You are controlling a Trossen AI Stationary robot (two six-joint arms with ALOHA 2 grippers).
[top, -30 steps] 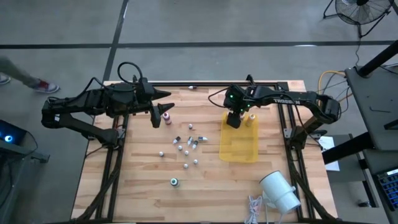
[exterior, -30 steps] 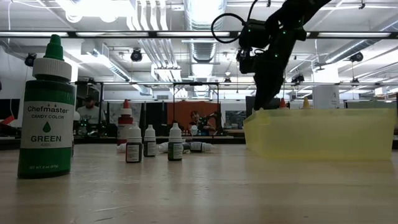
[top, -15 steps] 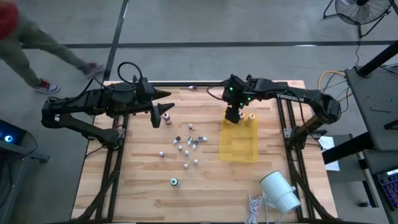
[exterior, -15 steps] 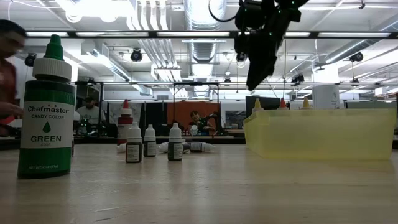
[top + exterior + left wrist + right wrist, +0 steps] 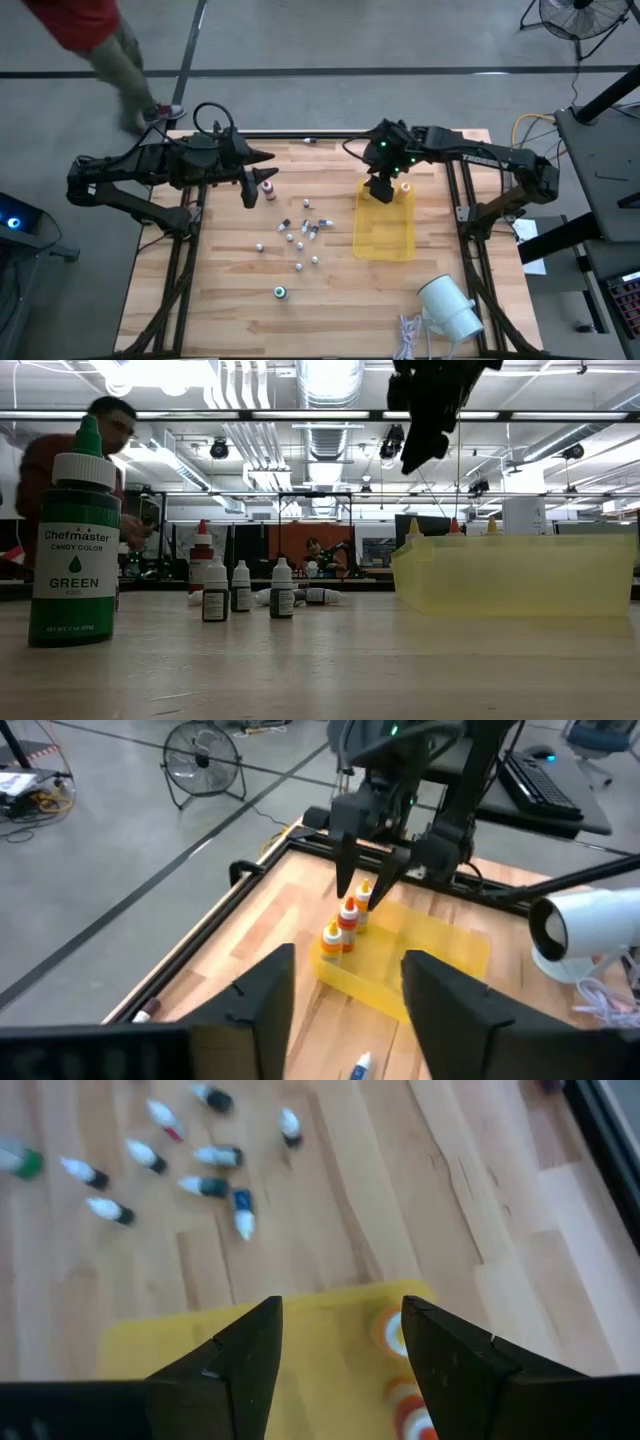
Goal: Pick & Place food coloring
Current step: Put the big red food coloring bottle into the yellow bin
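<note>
Green bottle (image 5: 75,540) stands nearest, at 7 o'clock. Small vials (image 5: 298,238), about nine, scatter mid-table. Three orange-topped bottles (image 5: 346,920) show in the tray (image 5: 385,240), partly hidden. Right gripper (image 5: 381,190) hangs spread, empty, above them; left gripper (image 5: 345,995) closing at 10 o'clock.

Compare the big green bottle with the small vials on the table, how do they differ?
The green bottle is far larger than the small vials. It has a green tip; the vials are white-capped. It stands alone; the vials cluster, some lying down. All remain outside the yellow tray.
</note>
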